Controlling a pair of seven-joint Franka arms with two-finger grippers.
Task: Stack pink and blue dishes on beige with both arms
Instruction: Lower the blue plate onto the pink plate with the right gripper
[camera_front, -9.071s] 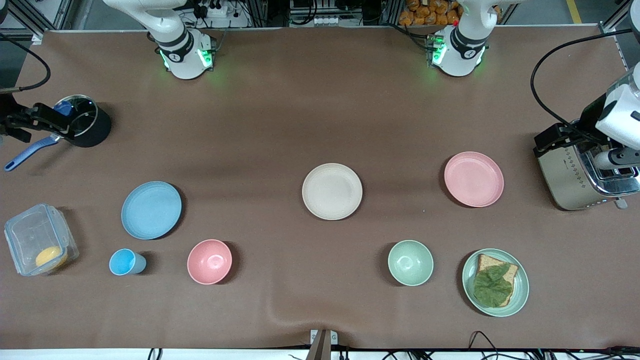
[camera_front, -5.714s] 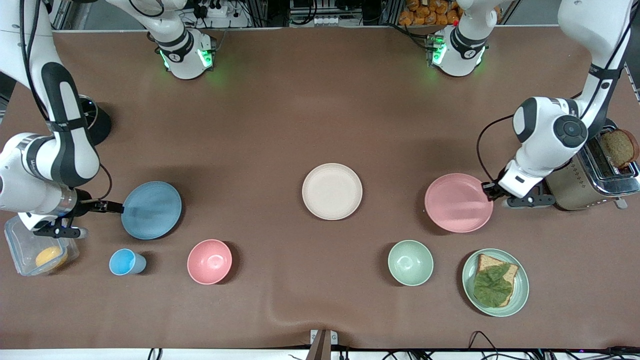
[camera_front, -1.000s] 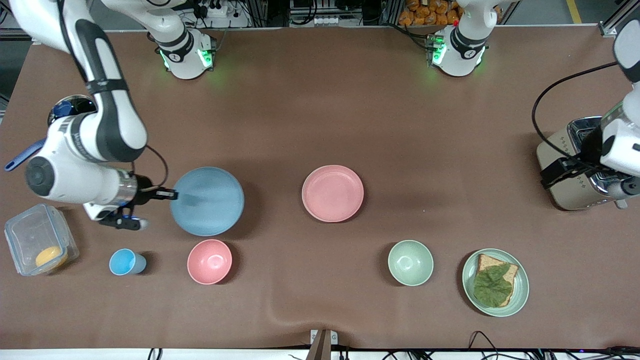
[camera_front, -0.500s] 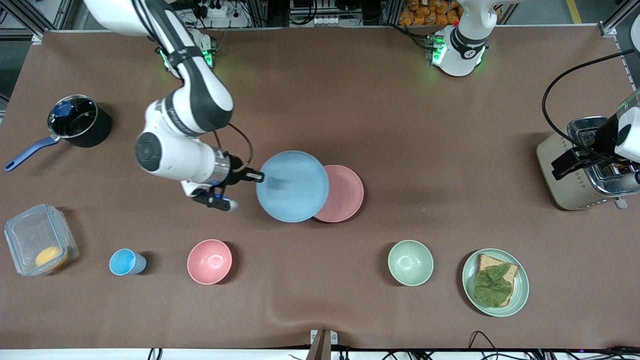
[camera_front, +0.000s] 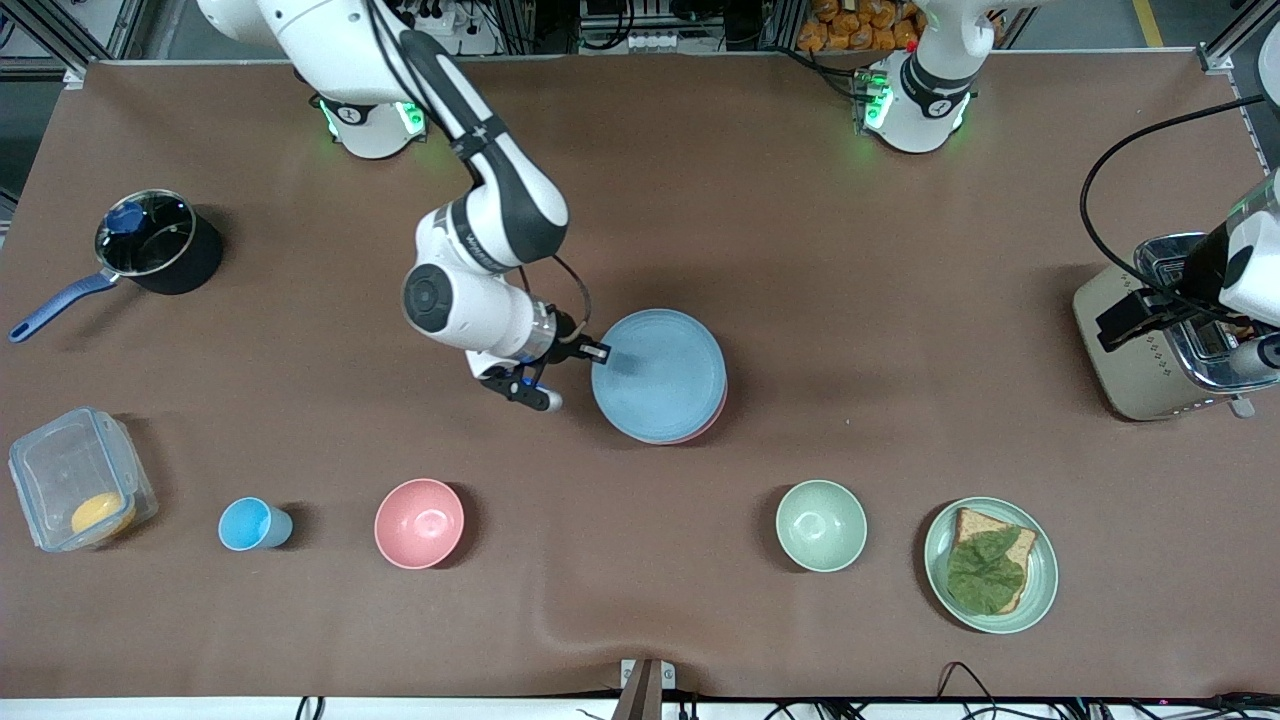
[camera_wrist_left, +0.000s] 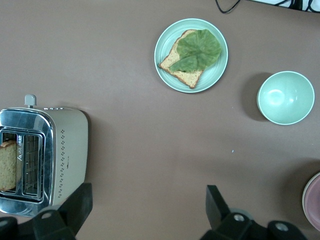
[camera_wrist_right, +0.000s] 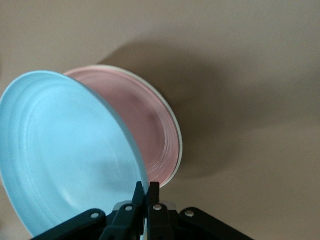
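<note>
i run my eye along the table (camera_front: 640, 150) from the right arm's end. saucepan (camera_front: 150, 250) near that end, toward the base edge; clear box (camera_front: 80, 490), small blue cup (camera_front: 255, 524) and pink bowl (camera_front: 419, 523) nearer the camera edge.

mid-table: right gripper (camera_front: 598, 353) is clenched on the rim of the blue plate (camera_front: 660, 372). that plate hangs over the stack, tilted in the right wrist view, gripped edge high, not yet lying flat. under it the pink plate (camera_wrist_right: 150, 130) sits on the beige plate (camera_wrist_right: 172, 125), of which only a thin cream rim shows. blue covers almost all of the pink; a pink sliver peeks out toward the camera edge.

my judgement: last step, setting blue down. i'd level the plate, match its rim to the pink one, lower until it seats, then let go and pull the fingers (camera_wrist_right: 150, 197) out sideways so they don't drag the stack.

toward the left arm's end: green bowl (camera_front: 821, 525), green plate with bread and leaf (camera_front: 990, 565), toaster (camera_front: 1150, 340) at the table's end. left gripper (camera_wrist_left: 150, 215) waits over the table beside the toaster, fingers spread, empty.
</note>
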